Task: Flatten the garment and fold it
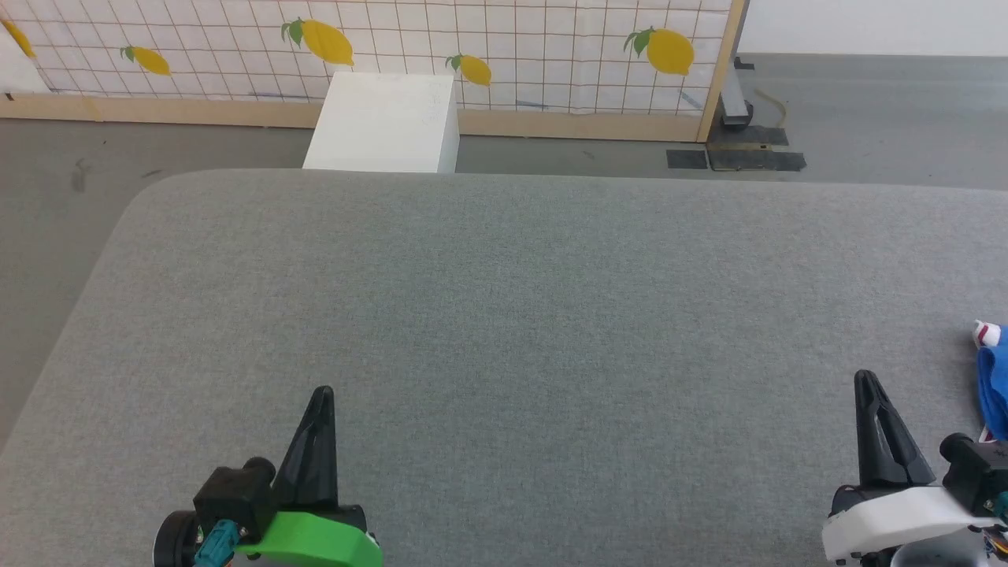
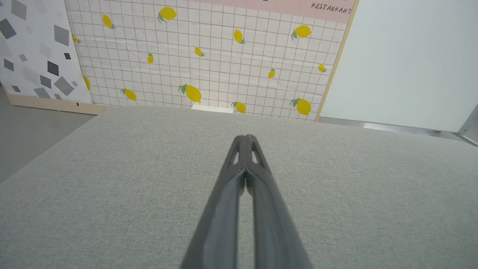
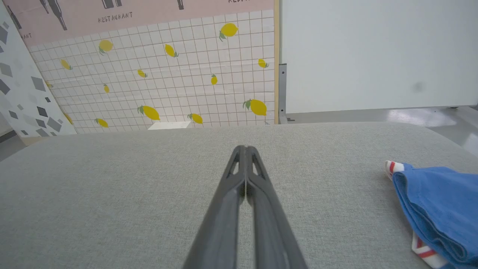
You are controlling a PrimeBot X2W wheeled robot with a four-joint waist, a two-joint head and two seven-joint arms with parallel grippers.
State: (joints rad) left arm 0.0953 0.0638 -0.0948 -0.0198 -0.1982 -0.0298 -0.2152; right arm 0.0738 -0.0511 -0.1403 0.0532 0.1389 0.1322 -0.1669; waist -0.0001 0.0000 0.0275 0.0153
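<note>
Head view: wide grey fabric-covered worktop (image 1: pixel 504 315); at the near left, green-bodied left end effector (image 1: pixel 322 398), dark fingers (image 1: pixel 313 457) pressed together, gripping nothing; at the near right, white-bodied right end effector (image 1: pixel 867 386), likewise closed on nothing; just right of it, not touching, cut by the picture's right edge, a bunched royal-blue jersey garment (image 1: pixel 994 394) with red-and-white striped trim, lying on the worktop; beyond the far edge, a plain white box (image 1: pixel 386 122) on the grey floor (image 1: pixel 63 181) before a lemon-print tiled panel (image 1: pixel 512 39).

Left wrist view: left end effector (image 2: pixel 245 140) shut tip to tip above bare grey cloth; nothing between the fingers.

Right wrist view: right end effector (image 3: pixel 245 149) closed and empty; garment (image 3: pixel 437 201) heaped to the right of the tips, apart from them; blue folds doubled over a striped white edge; lettering and number hidden.

Handling, by judgement: probably light, limp and unbreakable; likely to sag, stretch and drag on the rough cloth rather than slide; little use prodding it flat with closed tips. Best to part the fingers first, then pinch a single layer at a firm hemmed edge; readiest spot, by the look of it: the striped trim nearest the right end effector; then a matching edge for the left end effector, to spread the cloth by pulling apart. Sleeve or collar trim: impossible to tell.
</note>
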